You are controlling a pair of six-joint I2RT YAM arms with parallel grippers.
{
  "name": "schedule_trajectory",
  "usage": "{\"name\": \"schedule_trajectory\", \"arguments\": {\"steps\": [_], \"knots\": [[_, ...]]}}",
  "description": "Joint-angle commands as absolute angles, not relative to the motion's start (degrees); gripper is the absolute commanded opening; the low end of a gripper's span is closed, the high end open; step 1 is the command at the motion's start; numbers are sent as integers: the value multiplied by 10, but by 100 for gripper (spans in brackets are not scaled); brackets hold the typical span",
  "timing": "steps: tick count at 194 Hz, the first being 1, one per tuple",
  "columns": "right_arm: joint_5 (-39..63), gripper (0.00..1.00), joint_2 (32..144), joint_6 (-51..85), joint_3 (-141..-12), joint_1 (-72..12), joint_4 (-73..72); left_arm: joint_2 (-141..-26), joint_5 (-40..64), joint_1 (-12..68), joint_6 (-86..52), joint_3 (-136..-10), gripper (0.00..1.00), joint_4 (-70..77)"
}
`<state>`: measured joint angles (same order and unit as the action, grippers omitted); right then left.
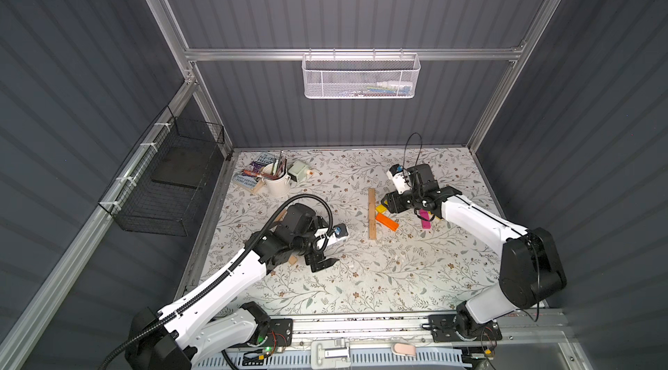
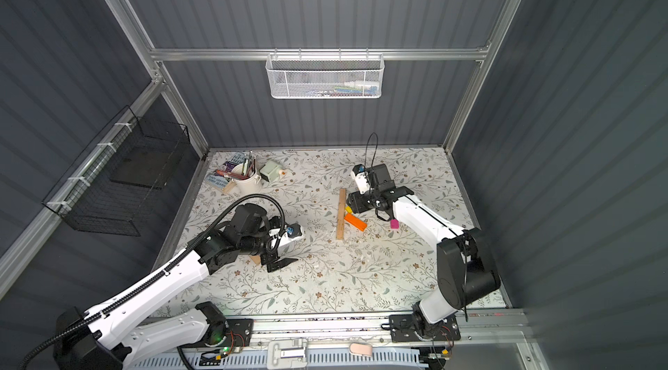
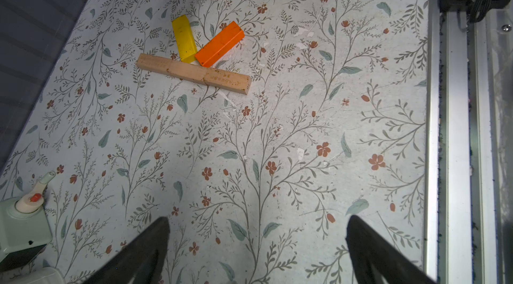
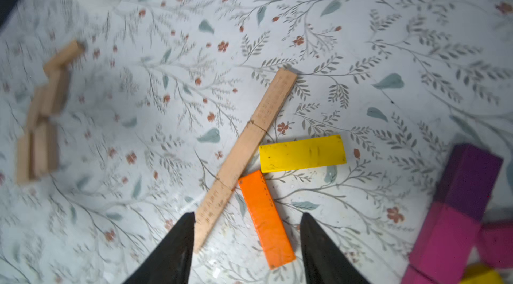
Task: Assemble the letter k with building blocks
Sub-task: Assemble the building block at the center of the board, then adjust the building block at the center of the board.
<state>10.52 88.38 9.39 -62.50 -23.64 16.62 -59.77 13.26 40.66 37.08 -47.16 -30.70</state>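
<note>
In a top view, 3 tan planks (image 1: 372, 213) lie end to end on the table (image 1: 361, 277), running from 12 to 6 o'clock. From their middle a yellow block (image 4: 302, 153) reaches toward 2 o'clock and an orange block (image 4: 265, 218) toward 4 o'clock; each meets the planks at a corner. The right tool (image 4: 248, 214) hangs over this joint, its jaws partly apart and gripping nothing. Pink blocks (image 1: 425, 220) lie at 3 o'clock of the planks, partly under the right arm. The left tool (image 3: 258, 218), at 8 o'clock, is spread wide and empty.
</note>
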Motion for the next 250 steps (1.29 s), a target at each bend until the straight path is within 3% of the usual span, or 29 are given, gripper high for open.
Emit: {"name": "schedule_trajectory", "arguments": {"steps": [1,67,128,250], "knots": [[13,67,890,309,-633,-266,192,-592,121,407,367,-464,100,-304],[-93,87,1016,325,-736,-316,308,-564,46,407,337,-454,100,-290],[-163,98,1119,282,-811,-351,361,-563,49,407,338,-455,100,-292],[-180,97,1160,281,-835,-355,372,-560,52,407,342,-454,100,-290]]}}
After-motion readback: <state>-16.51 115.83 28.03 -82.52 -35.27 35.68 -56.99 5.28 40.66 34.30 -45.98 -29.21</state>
